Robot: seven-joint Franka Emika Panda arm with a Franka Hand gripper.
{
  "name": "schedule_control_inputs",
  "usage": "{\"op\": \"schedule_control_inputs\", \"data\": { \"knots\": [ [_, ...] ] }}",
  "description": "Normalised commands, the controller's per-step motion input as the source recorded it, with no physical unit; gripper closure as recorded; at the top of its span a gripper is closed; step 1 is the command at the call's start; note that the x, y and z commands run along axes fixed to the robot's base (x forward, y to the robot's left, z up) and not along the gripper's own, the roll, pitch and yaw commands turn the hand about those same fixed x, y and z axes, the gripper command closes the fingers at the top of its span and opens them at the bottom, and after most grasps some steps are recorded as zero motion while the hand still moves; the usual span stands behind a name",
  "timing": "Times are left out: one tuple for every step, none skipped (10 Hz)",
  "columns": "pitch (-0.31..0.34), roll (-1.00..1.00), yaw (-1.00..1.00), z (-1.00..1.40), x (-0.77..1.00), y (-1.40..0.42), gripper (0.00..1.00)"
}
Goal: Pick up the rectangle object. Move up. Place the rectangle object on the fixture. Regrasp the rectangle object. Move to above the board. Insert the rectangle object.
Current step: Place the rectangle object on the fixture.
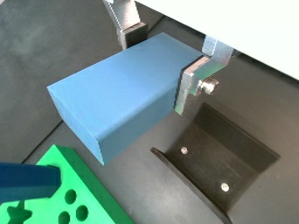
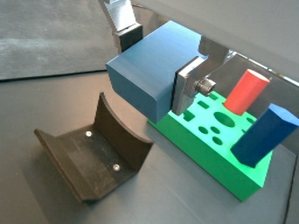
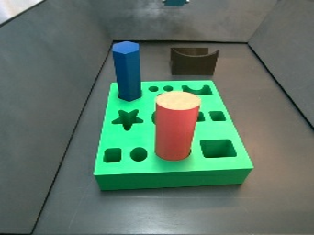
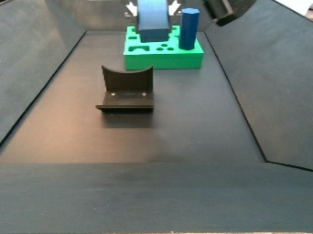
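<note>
The plain grey-blue rectangular block (image 1: 122, 96) hangs in the air, clamped between the silver fingers (image 1: 193, 80) of the gripper (image 4: 153, 11), above the dark U-notched fixture (image 2: 93, 157). Nearby, the thick green board (image 3: 172, 138) carries a red cylinder (image 3: 177, 126) and a dark-blue hexagonal prism (image 3: 127, 70). In a side view only the block's lowest edge shows.

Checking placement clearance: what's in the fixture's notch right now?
Nothing: the fixture notch is bare, two screw heads showing in a wrist view. The gripper holds the rectangle object in the air, apart from it. The fixture's underside is hidden.
</note>
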Motion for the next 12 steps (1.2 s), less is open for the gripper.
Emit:
{"op": "schedule_control_inputs", "data": {
  "knots": [
    [0.071, -0.18, -0.09, -0.01, 0.84, 0.05, 1.0],
    [0.062, -0.18, -0.08, -0.01, 0.76, 0.05, 1.0],
    [0.06, -0.17, -0.07, -0.01, 0.65, 0.04, 1.0],
    [0.059, -0.17, -0.06, -0.01, 0.61, 0.04, 1.0],
    [0.066, -0.17, -0.05, -0.01, 0.5, 0.03, 1.0],
    [0.069, -0.17, -0.05, -0.01, 0.46, 0.03, 1.0],
    [0.081, -0.17, -0.04, -0.02, 0.38, 0.03, 1.0],
    [0.088, -0.17, -0.04, -0.01, 0.33, 0.03, 1.0],
    [0.098, -0.16, -0.04, -0.01, 0.25, 0.04, 1.0],
    [0.105, -0.16, -0.04, -0.01, 0.22, 0.04, 1.0],
    [0.06, -1.0, -0.06, -1.0, 0.13, 0.06, 1.0],
    [0.061, -1.0, -0.07, -1.0, 0.12, 0.07, 1.0]
  ]
}}
